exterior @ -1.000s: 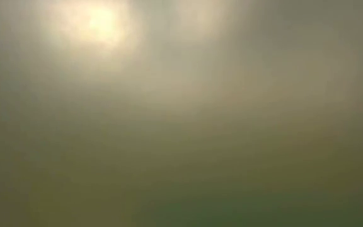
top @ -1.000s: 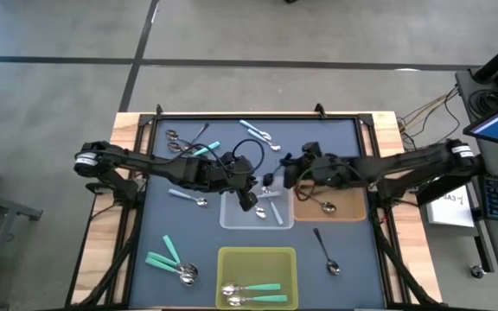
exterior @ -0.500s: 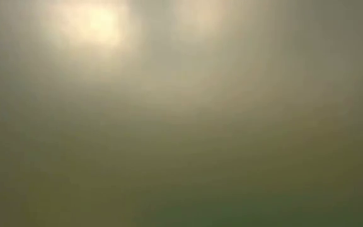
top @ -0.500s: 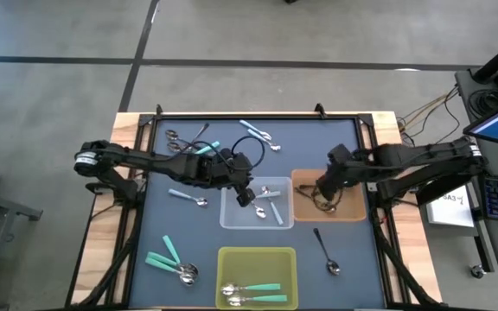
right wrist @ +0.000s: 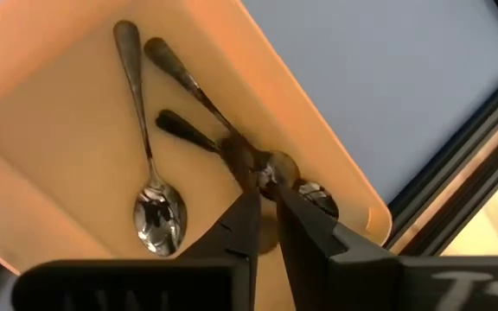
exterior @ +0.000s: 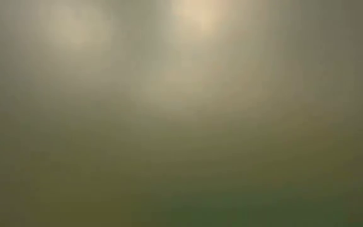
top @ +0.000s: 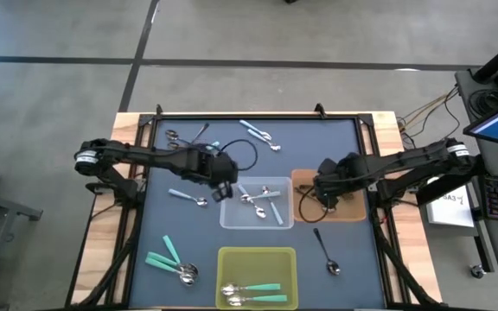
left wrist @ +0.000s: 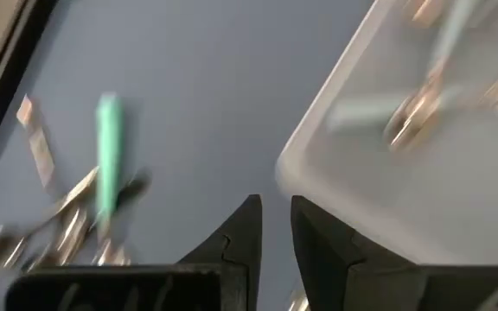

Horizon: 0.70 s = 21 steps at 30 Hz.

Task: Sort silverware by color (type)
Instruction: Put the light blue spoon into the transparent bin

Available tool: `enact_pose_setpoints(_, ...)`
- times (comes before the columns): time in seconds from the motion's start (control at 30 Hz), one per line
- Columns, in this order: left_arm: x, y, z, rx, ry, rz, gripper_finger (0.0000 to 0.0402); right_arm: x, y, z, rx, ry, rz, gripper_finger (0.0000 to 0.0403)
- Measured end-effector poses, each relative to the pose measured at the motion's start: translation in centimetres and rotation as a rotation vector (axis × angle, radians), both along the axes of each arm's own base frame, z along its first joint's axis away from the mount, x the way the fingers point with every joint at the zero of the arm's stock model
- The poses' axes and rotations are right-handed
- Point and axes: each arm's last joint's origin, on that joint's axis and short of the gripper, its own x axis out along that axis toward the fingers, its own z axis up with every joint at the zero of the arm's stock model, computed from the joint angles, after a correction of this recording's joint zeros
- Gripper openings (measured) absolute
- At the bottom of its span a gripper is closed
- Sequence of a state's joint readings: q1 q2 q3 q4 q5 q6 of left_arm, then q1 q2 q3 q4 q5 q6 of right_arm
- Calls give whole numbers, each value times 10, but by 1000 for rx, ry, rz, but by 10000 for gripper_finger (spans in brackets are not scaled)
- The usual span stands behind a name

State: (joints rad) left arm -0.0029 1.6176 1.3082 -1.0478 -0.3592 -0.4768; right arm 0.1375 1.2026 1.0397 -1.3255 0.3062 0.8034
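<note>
My left gripper [top: 224, 187] hovers at the left edge of the clear bin [top: 229, 221], which holds light-blue spoons [top: 275, 207]. Its fingers [left wrist: 273, 216] stand narrowly open over bare table, with nothing between them. My right gripper [top: 322, 195] is above the brown bin [top: 357, 216], opening over several dark-handled spoons [right wrist: 150, 147]. Teal spoons lie in the yellow-green bin [top: 225, 256] and on the table's near left [top: 167, 257]. One dark spoon [top: 325, 247] lies on the table near the brown bin. The low view shows only blur. My right gripper hovers almost still above the brown bin. Its fingertips [right wrist: 251, 194] let go of a dark spoon at the shiny bowl end [right wrist: 271, 168], only at their free ends. The spoon is falling toward the others on the bin floor.
More spoons lie at the far left [top: 184, 138], with two light-blue ones [top: 258, 132] at the far middle and another [top: 188, 198] left of the clear bin. A black cable [top: 247, 149] loops near the left arm. The table has a raised black rim [top: 145, 216].
My left gripper has drawn back from above the clear bin toward the table's left, and the same three spoons lie in that bin. My right gripper has swung from the table's middle toward the right edge, over the brown bin, and stopped above it.
</note>
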Motion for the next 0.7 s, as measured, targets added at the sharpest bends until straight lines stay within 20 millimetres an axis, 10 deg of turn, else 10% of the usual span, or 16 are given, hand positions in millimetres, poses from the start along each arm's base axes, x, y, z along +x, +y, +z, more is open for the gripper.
enact_pose_setpoints(0.3, -43, -2, -39, -44, 396, -174, 49, -2, 0, 3, -3, -12, 42, 48)
enact_pose_setpoints(0.7, -70, -2, -103, -150, 466, -445, 49, 0, -1, 4, -17, -44, 26, 48)
